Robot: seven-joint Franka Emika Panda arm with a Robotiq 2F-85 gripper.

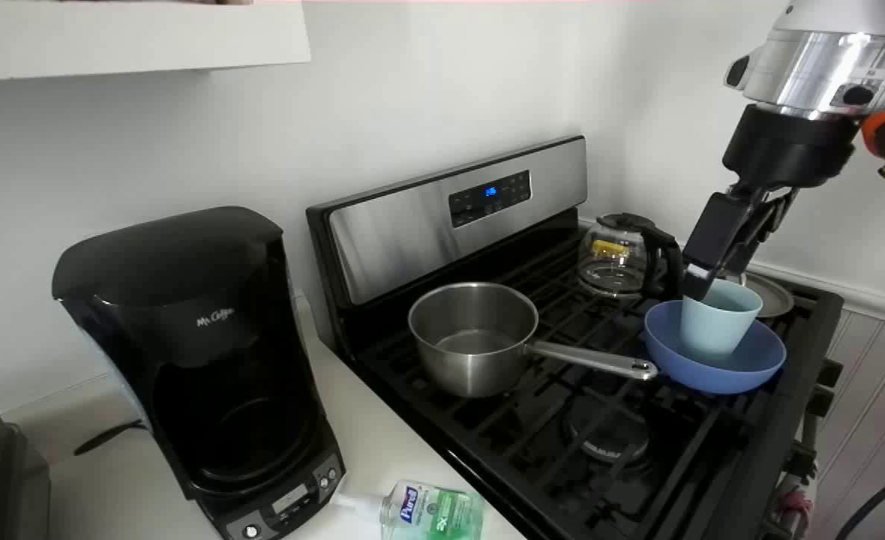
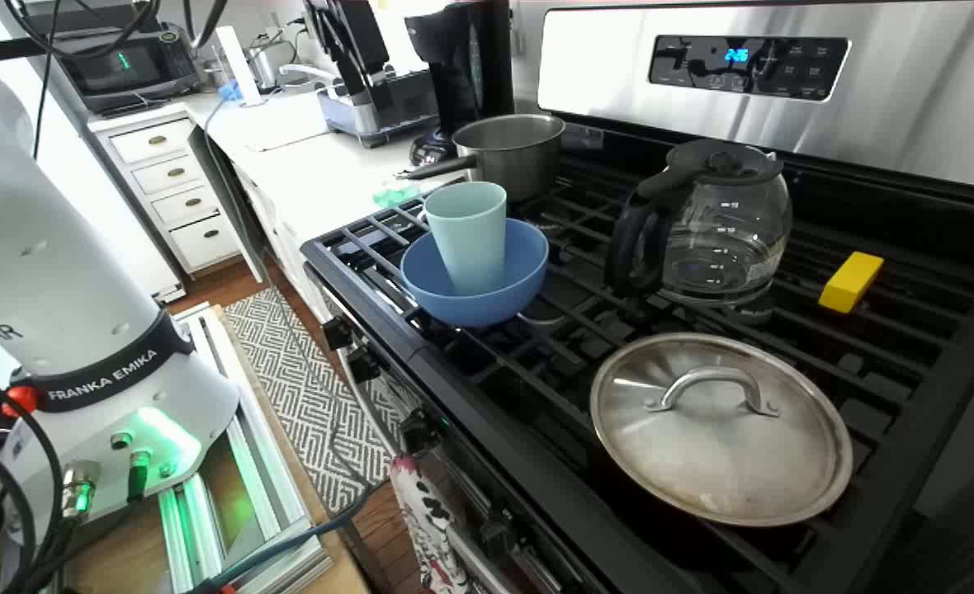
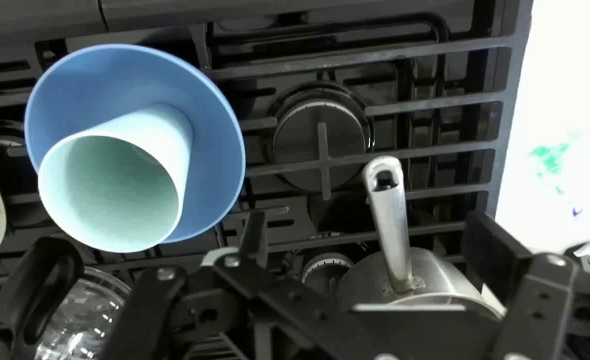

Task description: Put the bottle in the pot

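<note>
"Where's the light-blue cup (image 2: 472, 239)?"
"Tilted, inside the blue bowl (image 2: 477, 310)."
"And the glass carafe (image 2: 726, 231)?"
"Upright near the bowl, between it and the yellow block (image 2: 851, 282)."
"What about the steel lid (image 2: 722, 450)?"
"Also near the bowl, lying on the same stove (image 2: 470, 404)."
"Then the black coffee maker (image 1: 206, 330)?"
"Well apart from the bowl, over on the pale counter (image 1: 382, 442)."
</note>
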